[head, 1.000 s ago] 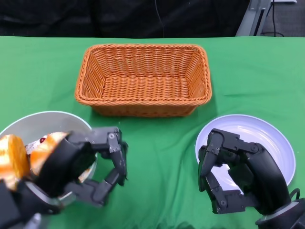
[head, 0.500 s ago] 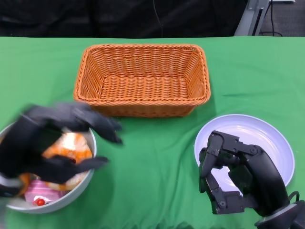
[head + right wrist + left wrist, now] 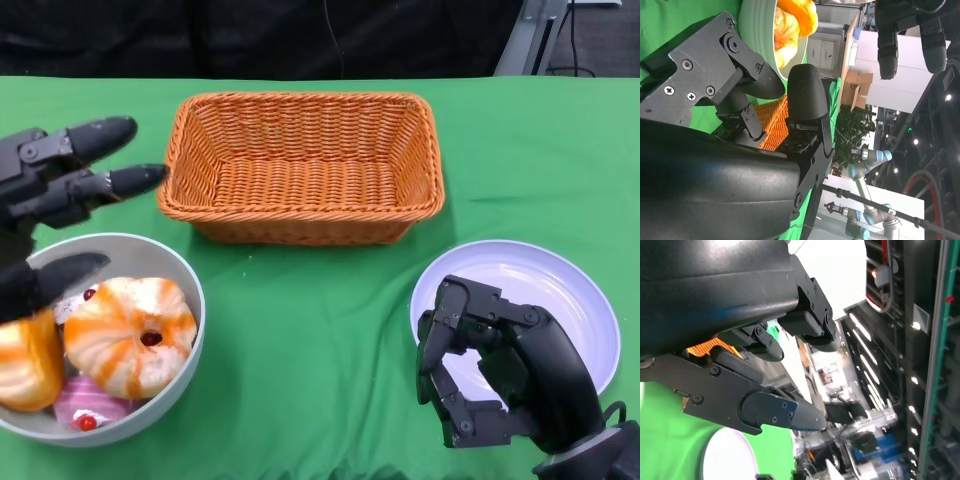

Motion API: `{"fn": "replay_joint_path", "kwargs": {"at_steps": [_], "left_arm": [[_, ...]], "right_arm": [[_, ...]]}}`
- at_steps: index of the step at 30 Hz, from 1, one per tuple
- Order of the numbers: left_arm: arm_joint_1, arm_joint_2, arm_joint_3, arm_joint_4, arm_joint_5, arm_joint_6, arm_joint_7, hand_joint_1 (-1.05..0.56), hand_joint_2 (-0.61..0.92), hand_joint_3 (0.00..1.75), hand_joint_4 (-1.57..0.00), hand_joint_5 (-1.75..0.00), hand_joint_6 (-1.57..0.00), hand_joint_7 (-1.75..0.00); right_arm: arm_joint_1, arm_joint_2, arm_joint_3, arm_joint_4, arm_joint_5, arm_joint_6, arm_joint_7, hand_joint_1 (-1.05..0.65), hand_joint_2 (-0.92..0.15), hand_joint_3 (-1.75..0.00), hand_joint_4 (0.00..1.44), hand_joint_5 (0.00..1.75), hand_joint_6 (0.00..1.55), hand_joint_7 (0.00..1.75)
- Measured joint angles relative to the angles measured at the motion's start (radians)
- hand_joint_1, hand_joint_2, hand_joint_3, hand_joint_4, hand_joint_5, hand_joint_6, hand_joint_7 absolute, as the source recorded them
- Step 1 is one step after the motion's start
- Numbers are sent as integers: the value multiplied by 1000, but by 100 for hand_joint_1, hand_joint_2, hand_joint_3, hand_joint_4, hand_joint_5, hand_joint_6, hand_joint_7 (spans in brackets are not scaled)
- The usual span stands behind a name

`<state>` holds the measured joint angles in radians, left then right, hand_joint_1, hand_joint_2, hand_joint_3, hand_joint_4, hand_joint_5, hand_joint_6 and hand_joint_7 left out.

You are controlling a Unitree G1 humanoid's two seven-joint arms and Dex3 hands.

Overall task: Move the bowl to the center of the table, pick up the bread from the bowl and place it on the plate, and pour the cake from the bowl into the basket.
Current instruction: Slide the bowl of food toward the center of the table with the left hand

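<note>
Green bench (image 3: 330, 320): wicker basket (image 3: 300, 165) and white plate (image 3: 540, 290) both empty. The grey bowl (image 3: 185, 290) sits at the left edge, holding bread (image 3: 130, 335) and pink cake (image 3: 85, 408). Left hand (image 3: 50, 215) hovers above, fingers spread, empty; right hand (image 3: 495, 375) is curled, empty. Nothing done.

We found no text, label, brand, number or sign that could be read in any of the views; the background fixtures in the two wrist views were too blurred and small to show lettering.
</note>
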<state>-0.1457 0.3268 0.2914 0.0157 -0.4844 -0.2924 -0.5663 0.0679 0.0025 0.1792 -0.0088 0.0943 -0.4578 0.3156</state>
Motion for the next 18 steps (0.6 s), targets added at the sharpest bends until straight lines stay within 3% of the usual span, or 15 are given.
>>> {"fn": "replay_joint_path", "kwargs": {"at_steps": [9,18], "left_arm": [[-72,-44,29,274,191,-11,256,-65,92,29,-45,0,-42,0],[-157,-49,35,482,264,-23,356,-70,92,35,-43,0,-39,0]], "right_arm": [[-4,4,-2,12,-1,-15,-3,-9,-44,-135,88,175,68,167],[-4,3,-1,25,-1,-26,0,-9,-43,-134,87,175,68,166]]}}
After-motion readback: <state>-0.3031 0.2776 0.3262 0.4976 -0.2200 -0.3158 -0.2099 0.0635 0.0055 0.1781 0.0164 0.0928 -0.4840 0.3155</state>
